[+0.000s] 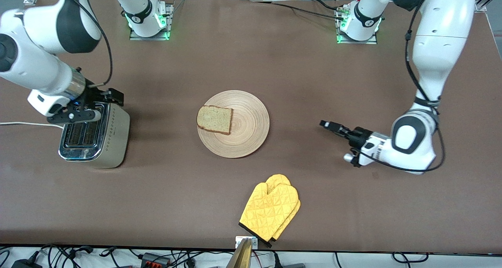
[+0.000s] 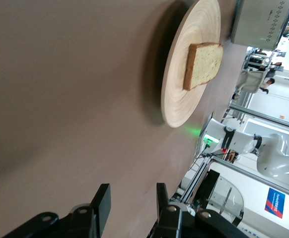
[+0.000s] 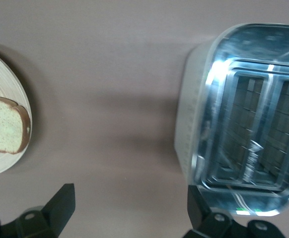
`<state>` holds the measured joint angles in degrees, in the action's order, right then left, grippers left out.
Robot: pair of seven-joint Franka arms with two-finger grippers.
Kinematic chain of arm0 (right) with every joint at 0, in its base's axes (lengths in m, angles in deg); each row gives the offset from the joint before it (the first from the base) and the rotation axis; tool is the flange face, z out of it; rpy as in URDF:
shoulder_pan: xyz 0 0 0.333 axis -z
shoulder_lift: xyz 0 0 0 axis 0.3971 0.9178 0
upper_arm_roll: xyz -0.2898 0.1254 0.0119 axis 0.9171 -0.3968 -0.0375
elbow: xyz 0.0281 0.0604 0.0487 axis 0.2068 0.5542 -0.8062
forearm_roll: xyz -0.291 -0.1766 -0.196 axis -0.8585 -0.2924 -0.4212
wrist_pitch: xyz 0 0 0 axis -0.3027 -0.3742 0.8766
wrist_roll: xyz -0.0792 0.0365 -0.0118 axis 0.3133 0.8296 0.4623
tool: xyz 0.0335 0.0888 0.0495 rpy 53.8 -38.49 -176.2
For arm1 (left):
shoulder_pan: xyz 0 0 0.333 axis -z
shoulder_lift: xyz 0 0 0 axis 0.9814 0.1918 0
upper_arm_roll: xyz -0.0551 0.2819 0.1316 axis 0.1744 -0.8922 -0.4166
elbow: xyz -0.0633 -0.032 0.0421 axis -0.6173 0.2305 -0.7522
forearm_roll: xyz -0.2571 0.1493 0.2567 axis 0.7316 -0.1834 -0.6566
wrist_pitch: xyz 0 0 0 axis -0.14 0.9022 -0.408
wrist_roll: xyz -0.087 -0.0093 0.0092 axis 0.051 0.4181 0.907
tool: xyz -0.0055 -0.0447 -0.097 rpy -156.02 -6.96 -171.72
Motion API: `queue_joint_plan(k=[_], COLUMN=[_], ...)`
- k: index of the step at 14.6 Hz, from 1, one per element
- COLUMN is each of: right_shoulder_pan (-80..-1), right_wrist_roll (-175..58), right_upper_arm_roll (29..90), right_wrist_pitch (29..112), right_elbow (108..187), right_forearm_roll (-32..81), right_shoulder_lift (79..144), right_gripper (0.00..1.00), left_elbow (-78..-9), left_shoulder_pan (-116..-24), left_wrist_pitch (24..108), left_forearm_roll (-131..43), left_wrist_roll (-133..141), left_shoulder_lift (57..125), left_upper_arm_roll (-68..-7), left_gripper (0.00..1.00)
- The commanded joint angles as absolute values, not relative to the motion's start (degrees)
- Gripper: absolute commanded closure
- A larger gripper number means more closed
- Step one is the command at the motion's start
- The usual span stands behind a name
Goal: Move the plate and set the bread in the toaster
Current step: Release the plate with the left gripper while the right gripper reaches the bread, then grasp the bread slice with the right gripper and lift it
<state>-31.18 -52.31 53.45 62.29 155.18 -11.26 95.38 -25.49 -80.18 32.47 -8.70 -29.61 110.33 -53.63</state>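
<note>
The bread [image 1: 214, 119] sits loose on the plate [image 1: 251, 142], so it may slide off if the half-open, empty left claw [image 1: 324, 124] bumps the plate, while the wide-open right claw [image 1: 102, 103] waits over the toaster [image 1: 111, 142].

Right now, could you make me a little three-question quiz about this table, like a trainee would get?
1. True or false: the bread is already in the toaster.
2. What does the bread lie on?
   A. the plate  B. the yellow oven mitt  C. the bare table
3. Fill in: the right gripper hangs over the ____, while the left gripper, holding nothing, is low beside the plate toward the left arm's end.

Key: 1 false; 2 A; 3 toaster.
</note>
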Motion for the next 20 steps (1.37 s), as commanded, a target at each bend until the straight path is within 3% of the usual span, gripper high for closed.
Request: queue_joint_plan(k=[1,5,7,9,10,11,12,20], right_shoulder_pan=[-36.0,-43.5,-46.4,-48.5,-49.1,-49.2,-49.3,-52.5], right_wrist_roll=[-47.6,-38.6,-36.2,-32.5,-31.6,-31.1,-31.1,-25.5], right_upper_arm_roll=[53.5,53.5,53.5,53.5,53.5,53.5,53.5,53.6], right_wrist_pitch=[65.0,72.1,77.2,80.5,82.1,83.0,83.2,83.2], right_elbow=[155.3,155.4,155.6,155.6,155.6,155.6,155.6,155.4], right_forearm_roll=[-8.2,-5.7,-4.7,-4.6,-4.6,-4.6,-3.7,1.1], right_shoulder_lift=[97.9,104.4,107.7,110.9,112.2,113.3,114.1,116.9], right_gripper=[0.00,0.00,0.00,0.00,0.00,0.00,0.00,0.16], left_elbow=[-18.9,-9.6,-8.4,-8.3,-8.4,-8.4,-8.4,-7.3], left_shoulder_pan=[-84.1,-85.3,-85.1,-84.8,-84.6,-84.5,-84.6,-84.4], left_wrist_pitch=[23.8,17.2,16.6,16.6,16.8,16.8,16.8,16.6], left_forearm_roll=[-16.2,-30.3,-37.2,-42.8,-44.9,-46.1,-46.4,-54.0], left_wrist_roll=[-25.3,-23.9,-23.8,-24.3,-23.9,-23.8,-23.9,-24.3], left_shoulder_lift=[109.8,107.3,104.0,101.5,100.7,100.5,99.8,94.0], left_upper_arm_roll=[-53.2,-53.3,-53.3,-52.8,-52.6,-52.5,-52.7,-52.9], left_gripper=[0.56,0.53,0.53,0.46,0.37,0.13,0.02,0.00])
